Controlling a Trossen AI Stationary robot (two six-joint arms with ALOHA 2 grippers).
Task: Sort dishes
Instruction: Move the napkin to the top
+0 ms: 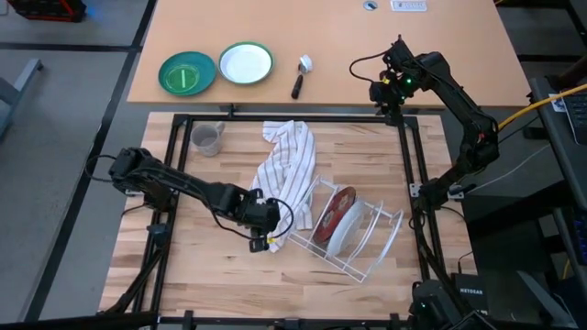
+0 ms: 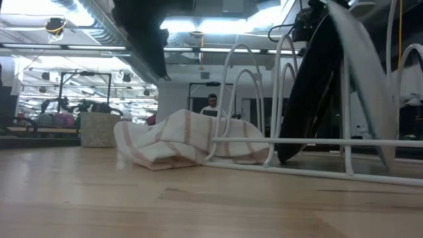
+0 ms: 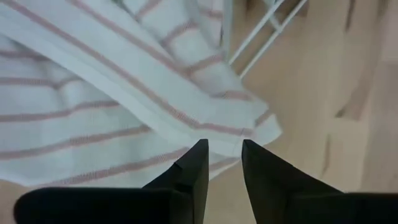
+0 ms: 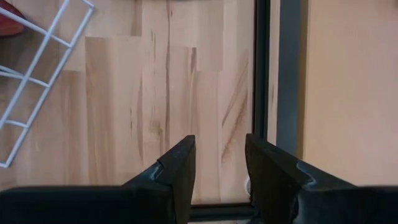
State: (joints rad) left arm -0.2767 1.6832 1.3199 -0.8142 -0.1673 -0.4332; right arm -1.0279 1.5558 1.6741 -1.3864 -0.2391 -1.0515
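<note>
A dark red plate (image 1: 337,213) and a white plate (image 1: 349,235) stand on edge in the slots of a white wire rack (image 1: 381,240). In the low view the red plate shows its black underside (image 2: 310,92), with the white plate (image 2: 363,73) beside it. A striped towel (image 1: 289,170) lies beside the rack, one end against its wires. My left gripper (image 1: 266,234) is open and hovers above the towel's near corner (image 3: 249,124), empty. My right gripper (image 1: 393,108) is open and empty over the table's far right corner (image 4: 186,93). No light blue plate shows.
A small grey mug (image 1: 208,139) stands at the far left of the table. On the bench behind lie a green plate (image 1: 187,73), a green-rimmed white plate (image 1: 246,64) and a brush (image 1: 300,78). A black frame (image 1: 404,156) borders the table. A person (image 2: 211,102) sits far behind.
</note>
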